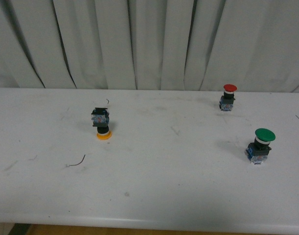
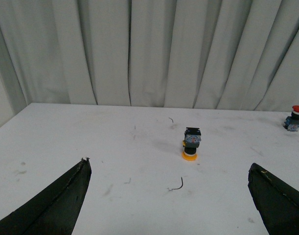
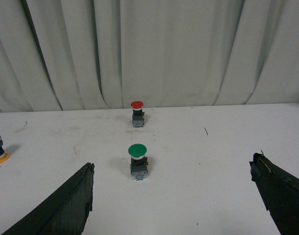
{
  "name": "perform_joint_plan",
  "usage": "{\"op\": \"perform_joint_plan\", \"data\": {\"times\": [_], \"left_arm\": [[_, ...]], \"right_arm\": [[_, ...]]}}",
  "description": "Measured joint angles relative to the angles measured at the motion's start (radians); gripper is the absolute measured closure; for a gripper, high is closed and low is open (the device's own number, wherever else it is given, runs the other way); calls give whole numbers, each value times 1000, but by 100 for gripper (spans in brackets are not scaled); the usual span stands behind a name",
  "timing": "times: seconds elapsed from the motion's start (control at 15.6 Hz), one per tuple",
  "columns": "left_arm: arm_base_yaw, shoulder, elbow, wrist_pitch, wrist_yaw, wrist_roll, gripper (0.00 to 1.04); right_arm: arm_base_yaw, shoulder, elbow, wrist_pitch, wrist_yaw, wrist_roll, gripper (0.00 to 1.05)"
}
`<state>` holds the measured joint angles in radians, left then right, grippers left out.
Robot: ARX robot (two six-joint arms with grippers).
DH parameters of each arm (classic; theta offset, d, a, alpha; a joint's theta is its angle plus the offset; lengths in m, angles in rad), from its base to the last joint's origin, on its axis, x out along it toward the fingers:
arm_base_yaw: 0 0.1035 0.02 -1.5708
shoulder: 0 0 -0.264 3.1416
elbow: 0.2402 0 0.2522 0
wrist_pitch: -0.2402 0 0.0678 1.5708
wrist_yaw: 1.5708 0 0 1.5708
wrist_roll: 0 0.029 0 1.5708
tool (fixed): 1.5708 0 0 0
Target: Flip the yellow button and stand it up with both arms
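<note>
White table [image 1: 164, 191] is bearing three switches. Toward its left, the yellow button [image 1: 103, 125] is sitting upside down, its cap resting on the surface and its contact block pointing up. The right wrist view is cutting it off at the frame edge. Further right, the red switch [image 1: 229, 97] and the green switch [image 1: 261, 145] are standing cap-up, well apart. The left gripper [image 2: 169, 166] and right gripper [image 3: 172, 163] are showing only black fingertips, spread wide and gripping nothing. The front view is showing neither arm.
</note>
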<state>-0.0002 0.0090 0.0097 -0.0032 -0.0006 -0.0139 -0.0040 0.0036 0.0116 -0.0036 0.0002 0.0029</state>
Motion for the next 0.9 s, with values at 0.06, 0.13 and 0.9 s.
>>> {"op": "perform_joint_plan", "data": {"times": [0.06, 0.13, 0.9], "left_arm": [[0, 0, 0, 0, 0, 0, 7], [0, 0, 0, 0, 0, 0, 7], [0, 0, 0, 0, 0, 0, 7]], "right_arm": [[0, 0, 0, 0, 0, 0, 6], [0, 0, 0, 0, 0, 0, 6], [0, 0, 0, 0, 0, 0, 6]]}}
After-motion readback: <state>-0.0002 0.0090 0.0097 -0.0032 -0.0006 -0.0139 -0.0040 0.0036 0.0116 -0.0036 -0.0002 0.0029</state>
